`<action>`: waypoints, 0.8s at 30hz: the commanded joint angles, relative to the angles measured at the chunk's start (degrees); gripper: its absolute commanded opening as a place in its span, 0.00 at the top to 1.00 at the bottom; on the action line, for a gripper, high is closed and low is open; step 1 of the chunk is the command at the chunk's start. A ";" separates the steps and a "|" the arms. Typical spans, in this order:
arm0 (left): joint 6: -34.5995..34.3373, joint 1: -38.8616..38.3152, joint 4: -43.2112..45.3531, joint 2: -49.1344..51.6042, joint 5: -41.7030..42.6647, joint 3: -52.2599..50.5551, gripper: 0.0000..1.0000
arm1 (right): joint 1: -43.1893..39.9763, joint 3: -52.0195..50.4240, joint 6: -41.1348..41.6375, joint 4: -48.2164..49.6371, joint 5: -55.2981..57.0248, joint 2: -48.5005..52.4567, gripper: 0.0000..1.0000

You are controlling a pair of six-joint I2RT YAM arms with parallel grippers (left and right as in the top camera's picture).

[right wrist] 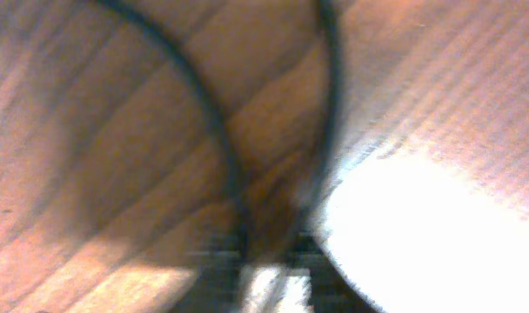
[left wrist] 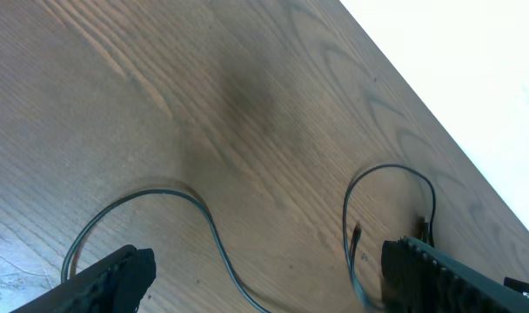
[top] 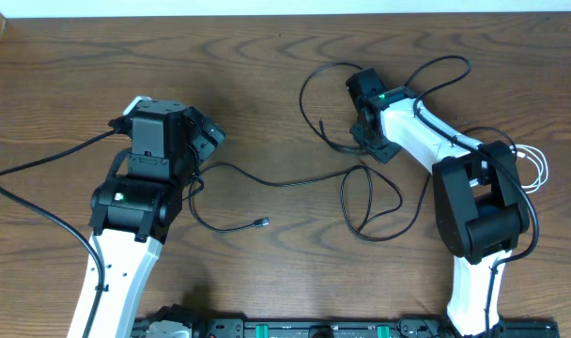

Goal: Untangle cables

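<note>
Seemingly pressed onto the thin black cables (right wrist: 230, 156) looped right of centre, the right gripper (top: 368, 139), too blurred to judge closed, could drag both strands and tighten the tangle, while the left gripper (left wrist: 266, 261) hangs wide open, empty.

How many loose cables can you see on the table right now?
3: a first black cable across the middle, a second black cable looped beside the right gripper, and a white cable beside the right arm. The black ones overlap, so more may hide.
</note>
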 commanded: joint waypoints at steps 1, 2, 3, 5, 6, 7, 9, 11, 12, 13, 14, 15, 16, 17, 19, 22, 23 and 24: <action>0.50 0.28 -0.04 0.13 -0.35 0.68 0.10 | -1.11 -1.40 -4.42 1.81 -2.73 2.19 0.99; 0.50 0.28 -0.04 0.13 -0.35 0.68 0.10 | -1.53 -0.79 -6.78 2.49 -2.73 2.12 0.99; 0.50 0.28 -0.04 0.13 -0.35 0.68 0.10 | -2.01 0.04 -9.35 2.95 -2.73 2.03 0.99; 0.50 0.28 -0.04 0.13 -0.35 0.68 0.10 | -3.37 2.62 -14.69 2.97 -2.71 1.64 0.99; 0.50 0.28 -0.04 0.13 -0.35 0.68 0.10 | -4.13 4.13 -17.05 2.75 -2.71 1.38 0.99; 0.50 0.28 -0.04 0.13 -0.35 0.68 0.10 | -4.98 5.73 -18.97 2.36 -2.69 1.09 0.99; 0.50 0.28 -0.04 0.13 -0.35 0.68 0.10 | -7.34 9.73 -22.25 1.33 -2.71 0.48 0.99; 0.50 0.28 -0.04 0.15 -0.35 0.68 0.10 | -9.79 13.42 -24.96 0.68 -2.71 0.04 0.99; 0.50 0.28 -0.04 0.13 -0.35 0.68 0.10 | -11.10 15.12 -26.32 0.59 -2.73 -0.07 0.99; 0.50 0.28 -0.04 0.13 -0.35 0.68 0.10 | -12.48 16.85 -27.54 0.33 -2.71 -0.11 0.99; 0.50 0.28 -0.04 0.13 -0.35 0.68 0.10 | -14.23 18.78 -28.83 -0.04 -2.71 -0.11 0.99; 0.50 0.28 -0.04 0.13 -0.35 0.68 0.10 | -15.78 20.13 -29.62 -0.50 -2.71 -0.11 0.99; 0.50 0.28 -0.04 0.13 -0.35 0.68 0.10 | -17.42 21.33 -29.99 -1.03 -2.67 -0.11 0.99; 0.50 0.28 -0.04 0.13 -0.35 0.68 0.10 | -19.08 22.34 -30.47 -1.46 -2.69 -0.11 0.99; 0.50 0.28 -0.04 0.13 -0.35 0.68 0.10 | -22.51 23.85 -31.43 -2.23 -2.54 -0.11 0.99; 0.50 0.28 -0.04 0.13 -0.35 0.68 0.10 | -28.02 24.63 -33.79 -2.43 -2.47 -0.11 0.99; 0.50 0.28 -0.07 0.13 -0.35 0.68 0.10 | -29.66 24.63 -34.42 -2.67 -2.49 -0.11 0.99; 0.50 0.28 -0.04 0.13 -0.35 0.68 0.10 | -31.28 24.63 -34.80 -3.15 -2.49 -0.11 0.99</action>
